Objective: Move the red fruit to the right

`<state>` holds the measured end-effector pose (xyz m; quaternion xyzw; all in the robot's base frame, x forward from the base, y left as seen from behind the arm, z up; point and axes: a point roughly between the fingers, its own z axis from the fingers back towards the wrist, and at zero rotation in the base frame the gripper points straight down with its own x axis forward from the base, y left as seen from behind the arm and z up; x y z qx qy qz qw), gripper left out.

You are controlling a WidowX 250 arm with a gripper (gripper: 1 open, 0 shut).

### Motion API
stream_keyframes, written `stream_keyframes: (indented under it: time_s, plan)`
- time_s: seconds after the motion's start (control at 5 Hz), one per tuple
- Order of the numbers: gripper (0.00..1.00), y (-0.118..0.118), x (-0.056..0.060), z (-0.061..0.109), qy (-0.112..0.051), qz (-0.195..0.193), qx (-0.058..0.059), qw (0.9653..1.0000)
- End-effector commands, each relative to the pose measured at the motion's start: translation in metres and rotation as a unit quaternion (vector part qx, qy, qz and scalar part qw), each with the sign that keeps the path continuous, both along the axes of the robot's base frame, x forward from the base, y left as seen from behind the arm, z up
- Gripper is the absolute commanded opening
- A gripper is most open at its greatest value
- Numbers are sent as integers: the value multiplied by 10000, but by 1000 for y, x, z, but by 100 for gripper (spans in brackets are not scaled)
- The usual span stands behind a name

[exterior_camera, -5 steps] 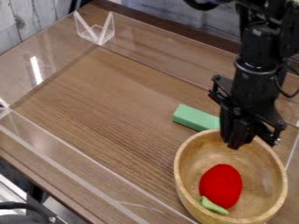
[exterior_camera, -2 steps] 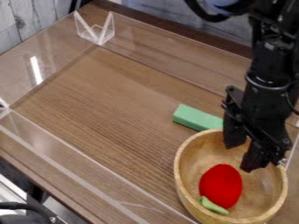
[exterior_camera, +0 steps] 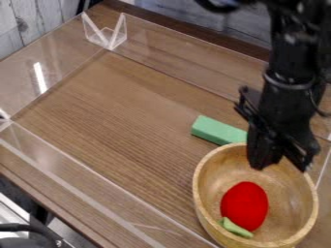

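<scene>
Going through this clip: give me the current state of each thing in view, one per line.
red fruit: lying inside the wooden bowl, not held.
wooden bowl: upright on the table, holding the fruit.
green block: flat on the table, just behind the bowl.
hand: shut, empty, pointing down over the bowl's far rim, above the fruit.

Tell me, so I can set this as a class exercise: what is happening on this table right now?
A single black robot arm hangs over a wooden bowl at the right side of a wooden table. Its gripper points down, fingers shut and holding nothing, just above the bowl's far rim. The red fruit, a toy strawberry, lies inside the bowl, apart from the gripper. A green block lies on the table just behind the bowl.
</scene>
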<state>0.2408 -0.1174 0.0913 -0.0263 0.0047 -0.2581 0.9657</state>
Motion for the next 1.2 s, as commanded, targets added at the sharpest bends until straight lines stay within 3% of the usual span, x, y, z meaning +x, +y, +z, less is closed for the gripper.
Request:
stream_keyframes:
  time_s: [0.0,0.2,0.6,1.0]
  plan:
    - [100,3,5,-5,-169,43,-65,9998]
    - [0,9,6,-14,-163,111,-56,9998]
    - [0,11,10,-20,-256,-114,-41,9996]
    - [0,9,-2,5,-410,-778,-30,9961]
